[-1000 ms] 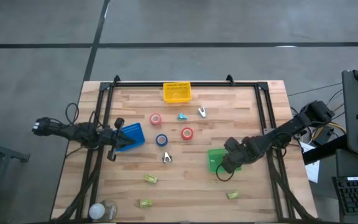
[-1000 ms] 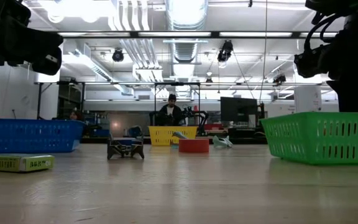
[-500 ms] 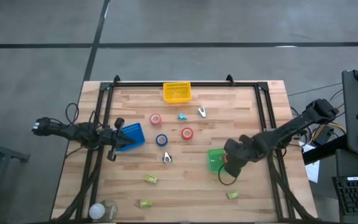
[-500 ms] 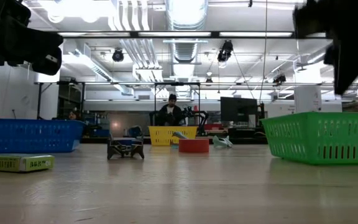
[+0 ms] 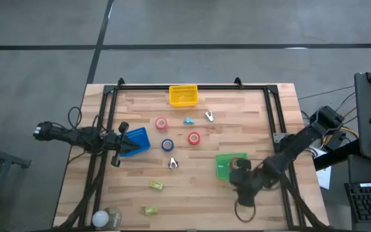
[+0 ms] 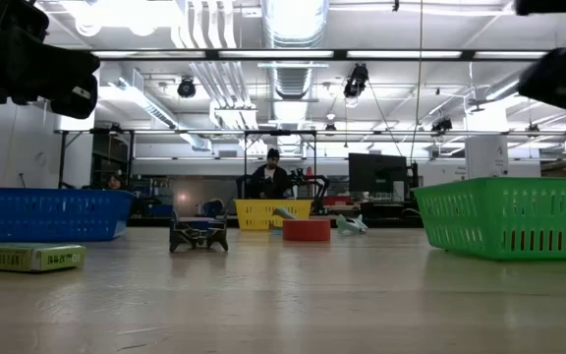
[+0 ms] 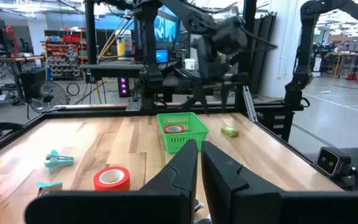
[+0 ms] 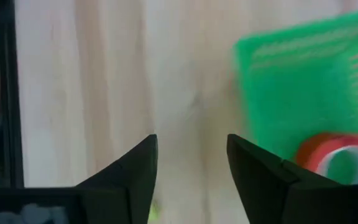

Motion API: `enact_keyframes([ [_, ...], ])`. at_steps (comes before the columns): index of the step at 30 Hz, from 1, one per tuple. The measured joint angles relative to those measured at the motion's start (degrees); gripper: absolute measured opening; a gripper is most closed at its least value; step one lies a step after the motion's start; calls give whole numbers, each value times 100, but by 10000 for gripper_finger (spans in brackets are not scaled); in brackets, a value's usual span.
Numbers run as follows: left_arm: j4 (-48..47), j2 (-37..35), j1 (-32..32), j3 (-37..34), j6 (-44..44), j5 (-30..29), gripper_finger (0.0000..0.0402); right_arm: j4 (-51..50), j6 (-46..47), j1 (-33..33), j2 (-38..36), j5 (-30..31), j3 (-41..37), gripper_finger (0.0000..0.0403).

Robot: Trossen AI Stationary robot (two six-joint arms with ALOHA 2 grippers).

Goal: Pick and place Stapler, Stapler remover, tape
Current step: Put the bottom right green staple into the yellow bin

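On the wooden counter (image 5: 198, 193), the right end effector (image 5: 242, 182) hangs released and empty at lower right of the high view, just below the green mesh basket (image 5: 226, 164), which holds one red tape roll (image 8: 332, 155). Two more red tape rolls (image 5: 194, 138) and a blue tape roll (image 5: 167, 145) lie mid-frame. The left end effector (image 5: 126, 142), clenched and empty, waits over the blue mesh basket (image 5: 138, 140) at centre left.

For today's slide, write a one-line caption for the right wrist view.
Open right gripper over the wooden table, beside the green basket holding a red tape roll.
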Motion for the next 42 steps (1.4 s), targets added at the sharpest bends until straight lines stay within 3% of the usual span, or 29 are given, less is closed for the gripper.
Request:
enact_keyframes([
  [11, 0, 0, -1, 0, 0, 1, 26, -161, 303, 584, 1046, -408, 534, 270],
  [19, 0, -1, 1, 0, 0, -1, 26, -661, 618, 920, 1750, -897, 863, 282],
  [28, 2, -1, 0, 0, 0, -1, 26, -722, 454, 936, 2153, -884, 1100, 248],
  [42, 0, 1, 1, 0, -1, -1, 26, -732, 437, 921, 2082, -717, 1041, 161],
])
